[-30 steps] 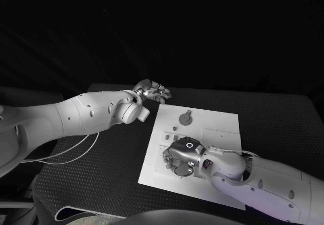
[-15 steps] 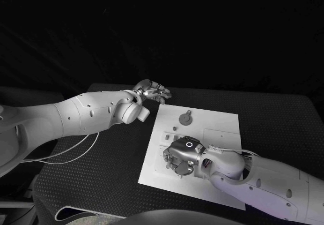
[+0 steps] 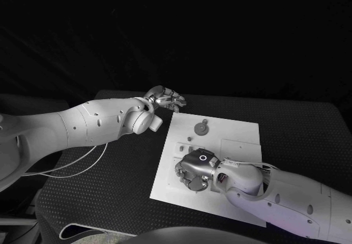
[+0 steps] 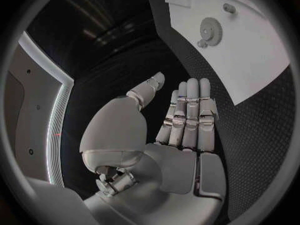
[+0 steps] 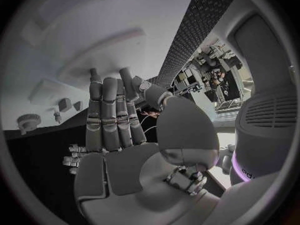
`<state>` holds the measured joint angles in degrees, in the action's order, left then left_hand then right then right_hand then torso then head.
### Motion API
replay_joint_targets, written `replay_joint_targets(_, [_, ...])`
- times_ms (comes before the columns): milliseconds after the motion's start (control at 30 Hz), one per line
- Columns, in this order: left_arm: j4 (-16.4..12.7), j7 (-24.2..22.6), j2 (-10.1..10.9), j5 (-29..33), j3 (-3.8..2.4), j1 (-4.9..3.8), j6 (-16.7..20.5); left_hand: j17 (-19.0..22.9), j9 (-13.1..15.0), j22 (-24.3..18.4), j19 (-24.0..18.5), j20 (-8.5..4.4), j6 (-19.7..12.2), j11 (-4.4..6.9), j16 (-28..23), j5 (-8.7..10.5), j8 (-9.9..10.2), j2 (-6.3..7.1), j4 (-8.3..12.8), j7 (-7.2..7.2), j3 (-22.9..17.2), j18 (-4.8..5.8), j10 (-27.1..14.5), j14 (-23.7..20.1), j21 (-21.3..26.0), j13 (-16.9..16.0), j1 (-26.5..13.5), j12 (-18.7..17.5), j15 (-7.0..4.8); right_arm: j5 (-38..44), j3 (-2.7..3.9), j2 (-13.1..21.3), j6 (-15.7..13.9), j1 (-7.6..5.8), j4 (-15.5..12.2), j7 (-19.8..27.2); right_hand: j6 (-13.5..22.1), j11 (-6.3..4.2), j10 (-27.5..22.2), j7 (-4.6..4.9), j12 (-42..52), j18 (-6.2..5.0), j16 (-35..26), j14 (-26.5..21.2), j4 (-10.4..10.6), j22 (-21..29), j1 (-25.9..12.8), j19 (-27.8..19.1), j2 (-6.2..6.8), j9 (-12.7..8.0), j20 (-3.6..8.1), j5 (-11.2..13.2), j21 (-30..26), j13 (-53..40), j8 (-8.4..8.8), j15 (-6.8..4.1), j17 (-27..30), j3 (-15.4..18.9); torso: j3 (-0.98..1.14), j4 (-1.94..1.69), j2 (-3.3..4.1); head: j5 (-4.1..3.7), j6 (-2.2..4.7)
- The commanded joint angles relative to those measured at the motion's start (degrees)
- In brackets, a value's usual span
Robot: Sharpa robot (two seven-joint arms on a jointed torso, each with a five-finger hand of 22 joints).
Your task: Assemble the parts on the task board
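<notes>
White plate, the task board (image 3: 242, 133), lies in the middle of the black worktop (image 3: 308, 127). Nearest, the right robot hand (image 3: 194, 170) hangs low over the board's near half, palm down; its fingers (image 5: 106, 110) are bent toward the thumb, holding a small part. Just beyond it small parts (image 3: 181, 149) stand on the board, and farther off a round gear (image 3: 202, 128). Beyond the board's far left corner the left robot hand (image 3: 167, 97) hovers over the worktop, fingers (image 4: 190, 105) straight, empty.

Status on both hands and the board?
Left hand open, off the board. Right hand over the board, fingers bent, a small part held. Gear clear at the far end.
</notes>
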<state>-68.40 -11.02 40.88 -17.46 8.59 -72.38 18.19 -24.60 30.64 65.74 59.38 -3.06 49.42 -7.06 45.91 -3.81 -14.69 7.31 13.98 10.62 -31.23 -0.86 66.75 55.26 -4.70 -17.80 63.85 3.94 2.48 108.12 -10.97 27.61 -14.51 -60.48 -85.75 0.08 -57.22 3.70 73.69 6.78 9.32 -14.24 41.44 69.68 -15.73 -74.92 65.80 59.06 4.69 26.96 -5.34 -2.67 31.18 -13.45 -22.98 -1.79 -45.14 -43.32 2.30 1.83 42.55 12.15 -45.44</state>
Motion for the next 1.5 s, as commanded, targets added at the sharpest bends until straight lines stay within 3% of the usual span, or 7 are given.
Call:
replay_joint_targets(33, [-0.19, -0.51, 0.0, 0.28, -0.05, -0.09, -0.74, -0.09, -0.07, 0.06, 0.41, -0.16, -0.34, -0.03, -0.19, -0.27, -0.31, 0.14, -0.08, -0.07, 0.21, -0.78, -0.44, 0.35, 0.22, 0.01, -0.45, 0.08, -0.02, 1.05, -0.89, 0.07, 4.53, 0.53, 0.42, -0.18, -0.72, 0.08, 0.1, -0.43, 0.2, -0.76, 0.4, 0.13, -0.27, -1.38, 0.03, 0.03, -0.2, -0.14, 0.19, -0.21, 0.39, -0.13, -0.39, -0.38, -0.05, -0.24, -0.01, 0.03, 0.01, -0.09, -0.06])
replay_joint_targets(533, [-0.25, -0.44, 0.06, 0.29, -0.05, -0.09, -0.82, -0.15, -0.07, 0.07, 0.41, -0.15, -0.36, -0.04, -0.24, -0.27, -0.32, 0.14, -0.1, -0.06, 0.23, -0.78, -0.47, 0.34, 0.26, 0.01, -0.47, 0.07, -0.01, 1.91, -1.27, -0.34, 4.26, 0.54, 0.83, -1.07, -0.57, 0.18, -0.09, -0.36, -0.01, -0.76, 0.45, -0.2, -0.37, -1.36, -0.14, -0.3, -0.12, -0.13, 0.1, -0.2, 0.45, -0.21, -0.23, -0.29, -0.07, -0.27, 0.01, 0.05, 0.01, -0.18, -0.09])
replay_joint_targets(633, [-0.29, -0.39, 0.13, 0.29, -0.05, -0.1, -0.91, -0.16, -0.07, 0.07, 0.41, -0.15, -0.36, -0.04, -0.25, -0.27, -0.33, 0.13, -0.11, -0.06, 0.23, -0.78, -0.48, 0.34, 0.26, 0.01, -0.48, 0.07, -0.01, 0.71, -1.29, -0.25, 4.34, 0.53, 0.96, -2.07, 0.67, 0.75, -1.49, 0.16, -0.93, -0.67, 0.27, -1.07, -0.11, -1.31, -0.94, -1.06, 0.82, -0.37, -0.16, -0.2, 0.3, -0.01, 0.57, 0.19, 0.03, -0.08, 0.01, 0.04, 0.01, -0.21, -0.07])
replay_joint_targets(700, [-0.32, -0.35, 0.18, 0.29, -0.05, -0.1, -0.92, -0.16, -0.07, 0.07, 0.41, -0.15, -0.37, -0.04, -0.26, -0.27, -0.33, 0.13, -0.12, -0.06, 0.24, -0.78, -0.48, 0.34, 0.27, 0.01, -0.48, 0.07, -0.01, 0.09, -1.29, -0.22, 3.75, 0.53, 0.8, -2.14, 4.76, 2.43, -5.32, 1.89, -3.18, -0.18, -0.83, -3.9, 0.57, -1.19, -2.13, -3.53, 3.16, -1.29, -0.79, -0.19, -0.73, 0.82, 2.93, 1.74, 0.45, 0.05, 0.0, 0.05, -0.01, -0.21, -0.06])
replay_joint_targets(767, [-0.32, -0.35, 0.2, 0.29, -0.05, -0.1, -0.92, -0.17, -0.07, 0.07, 0.41, -0.15, -0.37, -0.04, -0.26, -0.27, -0.33, 0.13, -0.12, -0.06, 0.24, -0.78, -0.48, 0.34, 0.27, 0.01, -0.48, 0.07, -0.01, -0.03, -1.29, -0.26, 3.65, 0.53, 0.75, -2.13, 6.94, 3.13, -7.02, 2.85, -4.18, -0.08, -0.8, -4.82, 1.22, -1.32, -2.42, -4.47, 4.92, -1.85, -1.03, -0.18, -0.87, 1.24, 4.14, 2.39, 0.42, 0.29, 0.02, 0.04, 0.0, -0.22, -0.07])
replay_joint_targets(933, [-0.34, -0.36, 0.2, 0.29, -0.05, -0.1, -0.94, -0.19, -0.08, 0.07, 0.41, -0.15, -0.38, -0.04, -0.27, -0.27, -0.33, 0.14, -0.12, -0.06, 0.24, -0.78, -0.49, 0.34, 0.28, 0.01, -0.48, 0.07, -0.01, -0.16, -1.3, -0.31, 3.7, 0.52, 0.94, -2.21, 8.25, 3.85, -8.53, 3.01, -4.98, 0.06, -0.73, -6.25, 2.21, -1.36, -2.26, -5.83, 6.83, -2.21, -1.4, -0.18, -0.98, 1.61, 4.67, 3.09, 0.41, 0.46, 0.05, 0.05, 0.0, -0.29, -0.09])
replay_joint_targets(1500, [-0.38, -0.38, 0.35, 0.29, -0.04, -0.1, -0.86, -0.25, -0.08, 0.09, 0.42, -0.15, -0.4, -0.05, -0.32, -0.27, -0.34, 0.15, -0.13, -0.06, 0.25, -0.78, -0.53, 0.34, 0.32, 0.01, -0.47, 0.06, -0.01, -0.26, -1.31, 0.34, 1.51, 0.52, 0.58, -2.31, 8.25, 3.92, -8.83, 3.19, -4.95, -0.05, -0.13, -6.73, 3.05, -1.4, -1.84, -6.37, 7.47, -2.23, -1.62, -0.18, -0.61, 1.66, 4.4, 3.17, 0.29, 0.69, 0.04, 0.01, 0.0, -0.52, -0.08])
